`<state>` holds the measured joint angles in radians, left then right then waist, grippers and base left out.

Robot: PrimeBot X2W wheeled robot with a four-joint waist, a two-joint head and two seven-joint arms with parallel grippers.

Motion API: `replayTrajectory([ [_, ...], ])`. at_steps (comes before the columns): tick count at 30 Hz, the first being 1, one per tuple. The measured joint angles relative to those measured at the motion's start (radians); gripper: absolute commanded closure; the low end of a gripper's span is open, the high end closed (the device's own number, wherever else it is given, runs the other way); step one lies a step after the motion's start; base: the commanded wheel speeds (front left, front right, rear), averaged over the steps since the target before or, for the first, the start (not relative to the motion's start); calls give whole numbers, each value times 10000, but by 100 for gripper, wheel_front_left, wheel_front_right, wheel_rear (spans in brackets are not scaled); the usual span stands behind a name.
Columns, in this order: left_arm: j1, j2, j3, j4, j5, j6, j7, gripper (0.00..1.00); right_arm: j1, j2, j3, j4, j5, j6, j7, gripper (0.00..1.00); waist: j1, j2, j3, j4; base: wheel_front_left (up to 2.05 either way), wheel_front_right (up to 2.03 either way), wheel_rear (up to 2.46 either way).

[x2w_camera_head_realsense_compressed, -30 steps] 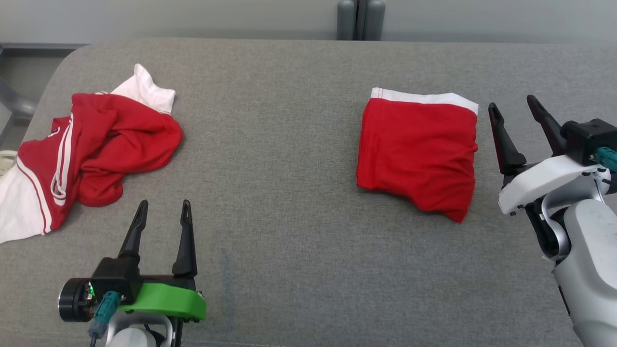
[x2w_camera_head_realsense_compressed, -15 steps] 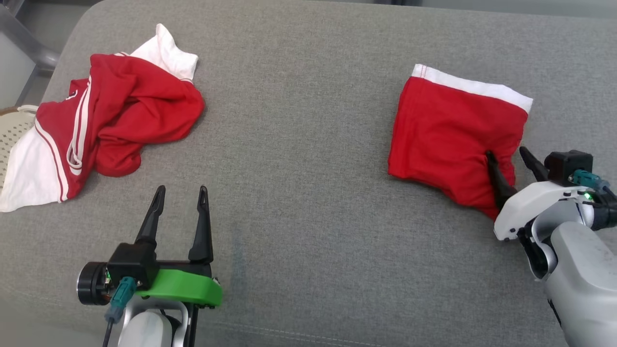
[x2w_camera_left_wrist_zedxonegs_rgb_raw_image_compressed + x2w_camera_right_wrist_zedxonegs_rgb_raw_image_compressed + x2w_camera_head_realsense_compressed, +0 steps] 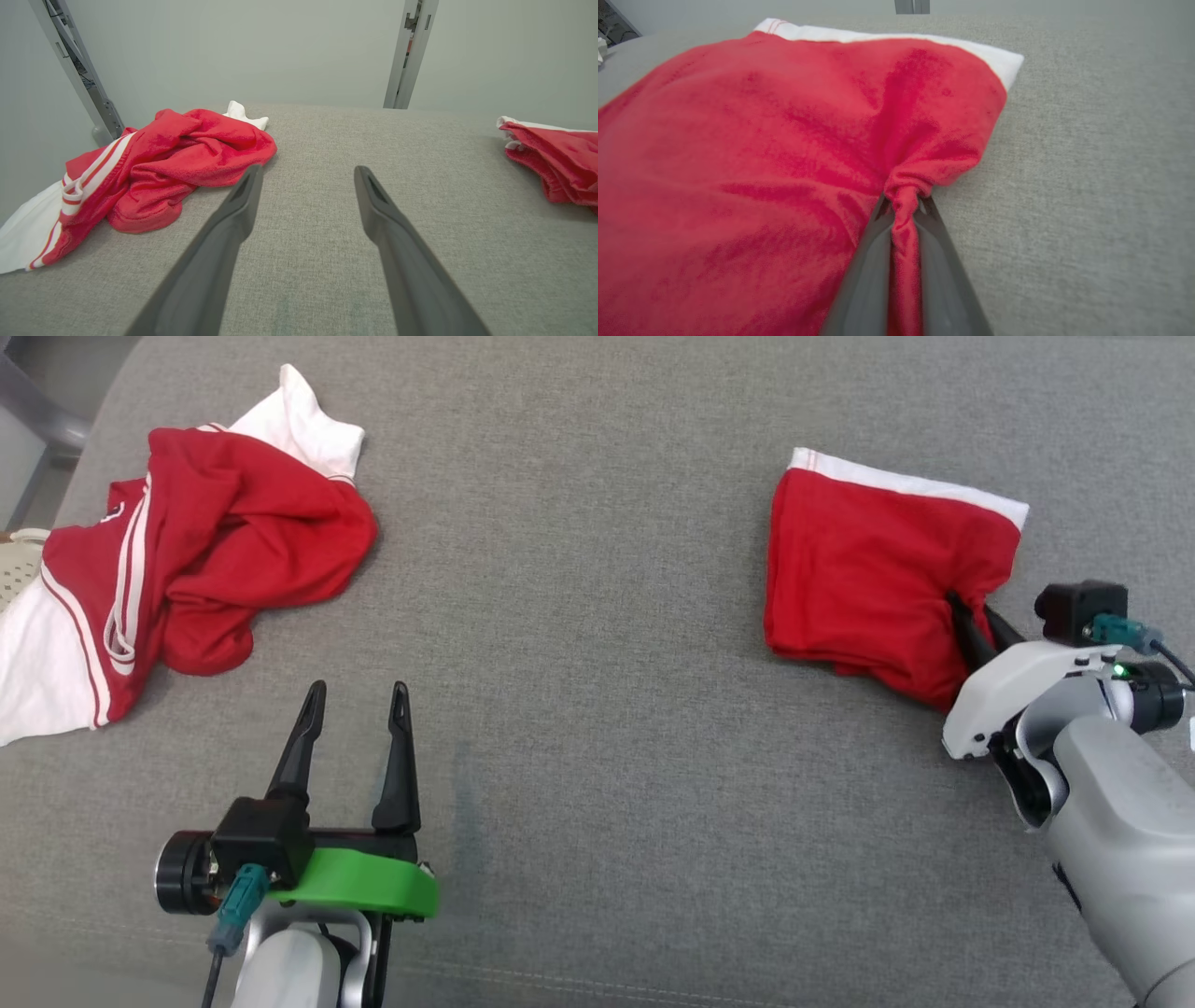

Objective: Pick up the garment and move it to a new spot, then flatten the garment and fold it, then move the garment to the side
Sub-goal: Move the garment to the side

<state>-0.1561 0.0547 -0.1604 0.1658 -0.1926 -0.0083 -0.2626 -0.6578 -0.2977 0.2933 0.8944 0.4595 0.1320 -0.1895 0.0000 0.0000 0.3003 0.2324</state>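
A folded red garment [image 3: 868, 579] with a white band lies at the right of the grey padded surface [image 3: 579, 616]. My right gripper [image 3: 971, 611] is shut on its near right edge. In the right wrist view the red cloth [image 3: 761, 140] bunches into a pinched fold between the two fingers of that gripper [image 3: 903, 205]. My left gripper [image 3: 359, 695] stands open over bare surface near the front left, holding nothing. The left wrist view shows this gripper [image 3: 306, 175] with its fingers spread and the folded garment [image 3: 556, 158] far to the right.
A crumpled red and white garment [image 3: 215, 551] lies at the back left, also seen ahead and to the left as a crumpled heap [image 3: 177, 158]. A pale perforated basket [image 3: 14, 569] peeks in at the left edge. Metal posts [image 3: 411, 51] stand behind the surface.
The right gripper came down onto the folded garment's right edge and closed, pinching the cloth. The head camera tilted down. The left gripper stayed open and in place.
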Motion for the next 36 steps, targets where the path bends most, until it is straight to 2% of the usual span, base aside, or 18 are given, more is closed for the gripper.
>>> replayTrajectory([
  [5, -202, -15, -33, -244, 52, -4, 2, 0, -915, -965, 1104, -462, -8, -2, 389, 100, 0, 0, 377, -318, 0, 0, 0],
  [11, -824, -23, -2, -740, 284, 79, 2, 0, -2181, -2807, 2429, -1517, 261, -2, 861, 100, 0, 0, 1212, -864, 0, 0, 0],
  [15, -1374, 125, 115, -1103, 579, 81, -13, 0, -2928, -4027, 2844, -1950, 658, -2, 1032, 100, 1, 0, 1871, -1327, 0, 0, 0],
  [18, -1629, 322, 201, -1279, 729, 79, -13, 0, -3352, -4642, 3005, -2077, 928, -4, 1012, 100, 1, 0, 2303, -1770, 0, 0, 0],
  [21, -1844, 476, 184, -1373, 853, 50, -13, 0, -3654, -5147, 3078, -2061, 1216, -2, 988, 100, 1, 0, 2693, -2298, 0, 0, 0],
  [28, -1956, 637, 40, -1735, 972, 42, 38, 0, -4283, -5887, 3484, -1898, 1465, -2, 1110, 100, 1, 0, 3393, -3238, 0, 0, 0],
  [36, -1857, 706, -38, -2243, 986, 98, 75, 0, -5454, -6378, 4163, -1797, 1461, -2, 1672, 100, 1, 0, 3824, -3671, 0, 0, 0],
])
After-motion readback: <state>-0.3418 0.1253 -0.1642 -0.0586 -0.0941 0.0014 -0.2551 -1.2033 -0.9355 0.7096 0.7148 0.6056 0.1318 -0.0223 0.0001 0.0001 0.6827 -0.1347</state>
